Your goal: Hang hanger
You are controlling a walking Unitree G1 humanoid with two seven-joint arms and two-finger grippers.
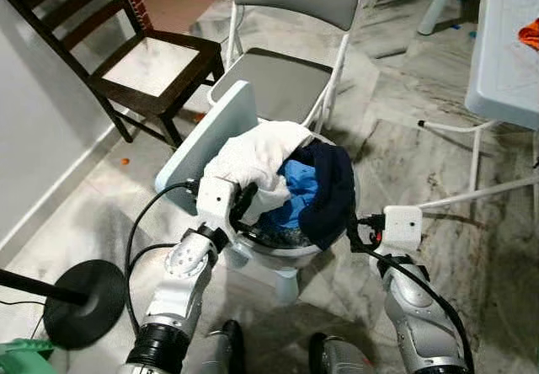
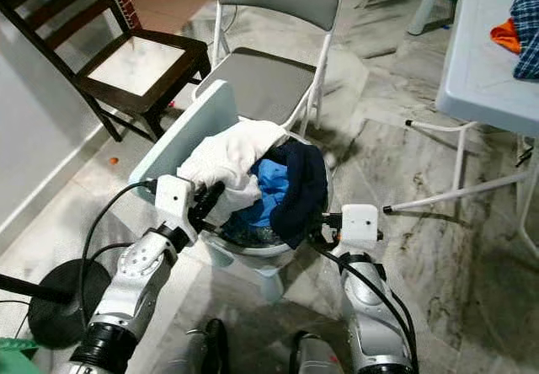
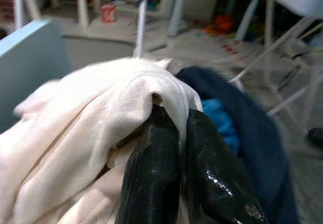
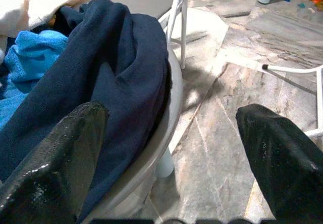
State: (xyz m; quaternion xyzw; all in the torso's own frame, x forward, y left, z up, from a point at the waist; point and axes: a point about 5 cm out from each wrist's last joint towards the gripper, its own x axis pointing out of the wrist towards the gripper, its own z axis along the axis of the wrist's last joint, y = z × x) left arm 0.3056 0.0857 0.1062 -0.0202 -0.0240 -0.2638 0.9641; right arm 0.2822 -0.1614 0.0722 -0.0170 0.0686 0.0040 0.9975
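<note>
Left gripper [image 3: 174,148] pinched shut on white cloth [image 1: 253,159], right gripper [image 4: 171,158] wide open beside navy garment [image 4: 106,82]

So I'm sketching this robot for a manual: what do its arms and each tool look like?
Both arms are silver metal with black bands at the joints. Each wrist carries a white boxy housing, with black cables looping from it back along the forearm. The left tool and the right tool each have two long, glossy black fingers with rounded tips. I can make out no markings.
</note>
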